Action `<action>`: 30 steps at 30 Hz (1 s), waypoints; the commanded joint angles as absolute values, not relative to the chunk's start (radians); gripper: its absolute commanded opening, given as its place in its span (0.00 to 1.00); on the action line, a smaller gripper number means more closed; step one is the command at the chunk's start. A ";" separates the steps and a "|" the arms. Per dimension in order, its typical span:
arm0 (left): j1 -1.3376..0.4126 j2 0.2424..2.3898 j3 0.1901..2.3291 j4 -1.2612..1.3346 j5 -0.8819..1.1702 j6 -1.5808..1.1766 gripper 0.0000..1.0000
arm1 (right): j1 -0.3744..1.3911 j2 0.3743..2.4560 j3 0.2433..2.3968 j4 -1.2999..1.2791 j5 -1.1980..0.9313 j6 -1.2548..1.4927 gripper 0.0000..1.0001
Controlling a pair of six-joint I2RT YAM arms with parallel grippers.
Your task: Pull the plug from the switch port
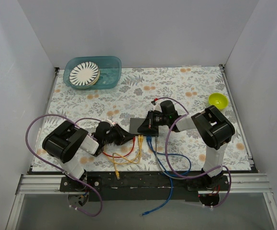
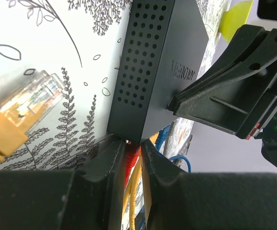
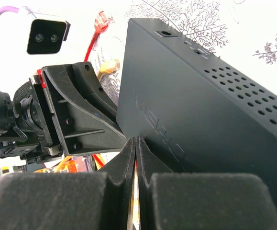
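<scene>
The black switch [image 1: 138, 125] lies flat in the middle of the flowery table [image 1: 191, 86], with its sockets facing the arms. Red, yellow and blue wires run from that edge toward the near side. The left gripper [image 2: 133, 146] is right at that edge, and its fingers are squeezed on the red plug [image 2: 132, 157], which is at the switch's edge. The right gripper [image 3: 136, 140] has its fingers pressed together, and their tips rest on the switch's top. A loose yellow plug [image 2: 14, 122] lies on the table beside the switch.
</scene>
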State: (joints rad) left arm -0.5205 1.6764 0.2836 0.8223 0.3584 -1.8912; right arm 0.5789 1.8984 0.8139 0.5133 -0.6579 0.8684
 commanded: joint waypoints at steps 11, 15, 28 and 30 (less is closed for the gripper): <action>-0.531 1.726 0.244 0.673 0.318 -1.830 0.00 | 0.632 1.750 0.835 0.094 -0.454 0.632 0.03; -0.531 1.730 0.247 0.675 0.327 -1.824 0.00 | 0.664 1.772 0.844 0.032 -0.428 0.598 0.02; -0.532 1.667 0.282 0.585 0.367 -1.749 0.00 | 0.687 1.873 0.954 -0.041 -0.362 0.594 0.01; -0.532 1.643 0.278 0.562 0.389 -1.721 0.00 | 0.687 1.903 1.002 -0.058 -0.348 0.600 0.01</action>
State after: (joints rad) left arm -0.5201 1.6596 0.3004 0.7853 0.3748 -1.8206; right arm 0.6819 1.8065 0.9352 -0.0097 -0.5018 0.6289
